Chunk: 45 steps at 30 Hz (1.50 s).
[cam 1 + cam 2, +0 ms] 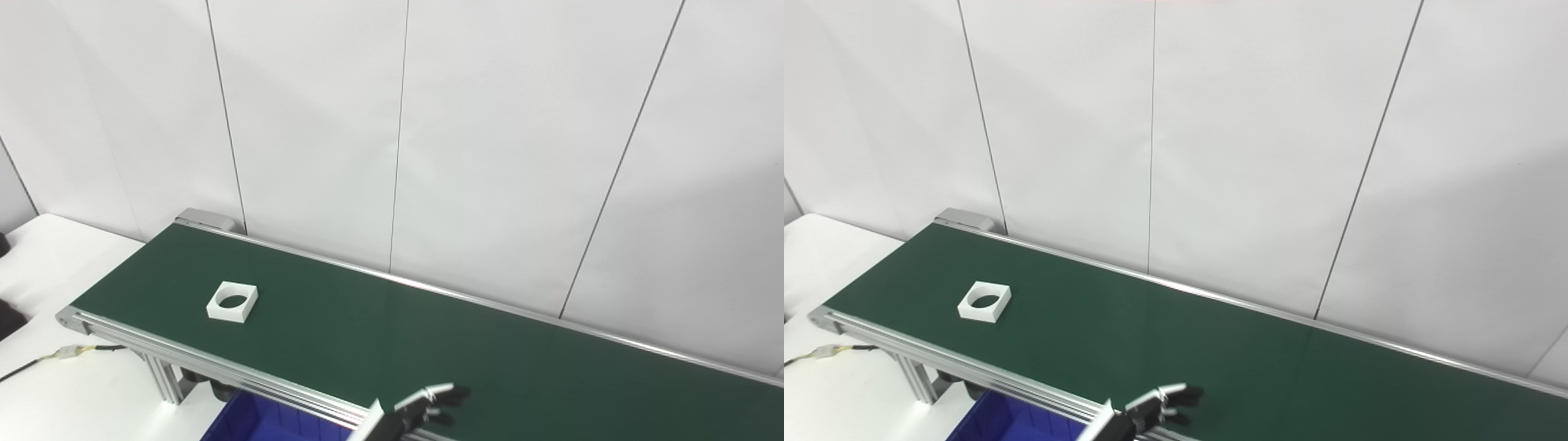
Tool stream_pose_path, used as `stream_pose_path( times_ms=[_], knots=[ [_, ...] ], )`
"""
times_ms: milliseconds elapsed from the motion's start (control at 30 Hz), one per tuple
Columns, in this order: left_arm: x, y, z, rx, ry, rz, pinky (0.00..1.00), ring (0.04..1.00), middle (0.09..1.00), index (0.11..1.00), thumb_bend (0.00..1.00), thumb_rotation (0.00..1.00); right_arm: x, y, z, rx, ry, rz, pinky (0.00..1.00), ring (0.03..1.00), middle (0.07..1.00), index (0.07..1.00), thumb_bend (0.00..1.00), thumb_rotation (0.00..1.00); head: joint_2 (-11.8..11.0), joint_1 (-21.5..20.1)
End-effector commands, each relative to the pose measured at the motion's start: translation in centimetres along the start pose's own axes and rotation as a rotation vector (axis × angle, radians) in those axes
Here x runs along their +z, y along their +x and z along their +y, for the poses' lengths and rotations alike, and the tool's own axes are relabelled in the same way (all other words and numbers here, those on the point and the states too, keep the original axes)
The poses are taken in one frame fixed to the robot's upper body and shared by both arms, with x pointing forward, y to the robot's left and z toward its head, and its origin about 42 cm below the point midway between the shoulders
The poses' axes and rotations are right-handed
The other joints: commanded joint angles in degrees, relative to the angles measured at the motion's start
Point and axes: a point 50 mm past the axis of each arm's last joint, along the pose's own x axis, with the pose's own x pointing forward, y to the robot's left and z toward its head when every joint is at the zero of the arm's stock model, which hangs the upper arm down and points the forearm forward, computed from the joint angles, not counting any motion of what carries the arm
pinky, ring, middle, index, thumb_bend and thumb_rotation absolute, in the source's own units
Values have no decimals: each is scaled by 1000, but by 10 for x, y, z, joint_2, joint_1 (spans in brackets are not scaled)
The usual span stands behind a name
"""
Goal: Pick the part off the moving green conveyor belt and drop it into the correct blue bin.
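Observation:
A white square part with a round hole (pixel 233 301) lies flat on the green conveyor belt (pixel 429 343), near the belt's left end. My left hand (pixel 429 404) comes up at the picture's bottom edge over the belt's near rail, far to the right of the part. Its fingers are spread and hold nothing. Below the near rail a corner of a blue bin (pixel 263 422) shows, its contents hidden. In the right eye view the part (pixel 984 301) and the hand (pixel 1164 407) stand the same way. My right hand is out of view.
The belt runs from lower right to upper left along a white panelled wall. A white table (pixel 55 263) lies past its left end, with a cable and connector (pixel 73 351) and dark objects (pixel 9 318) at the left edge.

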Motion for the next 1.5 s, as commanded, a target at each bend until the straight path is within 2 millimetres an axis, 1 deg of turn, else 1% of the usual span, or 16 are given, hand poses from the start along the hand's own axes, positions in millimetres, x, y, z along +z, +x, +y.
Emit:
stream_pose_path(
  times_ms=[0, 167, 267, 400, 467, 533, 600, 667, 767, 900, 1033, 1167, 1400, 1467],
  knots=[
    [12, 13, 11, -19, 37, -66, 765, 852, 874, 833, 981, 330, 13, 7, -2, -4, -13, -108, 847, 883, 891, 887, 979, 0, 0, 1],
    [19, 25, 26, -16, 88, -81, 791, 865, 876, 832, 991, 336, 11, 8, -4, -7, -15, -112, 829, 876, 889, 881, 989, 0, -3, 13],
    [23, 33, 36, -16, 128, -102, 802, 871, 879, 838, 984, 361, 10, 9, -5, -3, -10, -111, 845, 882, 894, 885, 989, 0, -4, 14],
    [29, 43, 47, -38, 185, -90, 802, 884, 898, 850, 979, 382, 7, 11, -6, 0, -6, -113, 860, 887, 896, 890, 987, 0, -5, 17],
    [32, 47, 52, -50, 221, -87, 816, 895, 912, 860, 969, 408, 7, 12, -6, 2, -7, -114, 868, 889, 897, 888, 987, 0, -4, 18],
    [37, 53, 58, -60, 276, -84, 842, 908, 920, 871, 951, 422, 7, 13, -7, 7, -6, -116, 869, 891, 899, 887, 981, 0, -5, 19],
    [40, 60, 63, -67, 320, -81, 864, 919, 929, 882, 915, 396, 6, 15, -6, 9, -7, -117, 869, 896, 900, 884, 981, 0, -8, 20],
    [41, 66, 70, -74, 361, -78, 868, 922, 931, 885, 904, 387, 5, 16, -6, 8, -9, -114, 869, 896, 900, 883, 982, 0, -10, 19],
    [42, 76, 80, -88, 421, -70, 880, 934, 948, 904, 862, 385, 4, 17, -5, 8, -6, -113, 883, 898, 897, 883, 986, 0, -12, 17],
    [40, 88, 96, -125, 490, -30, 877, 946, 967, 925, 842, 376, 5, 17, -3, 5, -5, -117, 873, 901, 902, 881, 980, 0, -11, 14],
    [36, 97, 107, -147, 547, -17, 859, 931, 959, 928, 835, 363, 5, 17, -3, 6, -19, -115, 842, 881, 883, 874, 989, 0, -11, 14],
    [28, 109, 122, -160, 607, 32, 824, 912, 955, 932, 841, 397, 3, 16, -2, 10, -7, -115, 853, 888, 886, 872, 997, 0, -10, 15],
    [17, 124, 147, -170, 667, 124, 818, 910, 959, 935, 825, 426, 3, 16, -2, 5, -24, -117, 830, 863, 860, 861, 1000, 0, -9, 17],
    [13, 127, 155, -170, 674, 151, 802, 908, 959, 934, 813, 401, 1, 16, -2, 13, -37, -121, 831, 865, 866, 868, 996, 4, -8, 18]
  ],
)
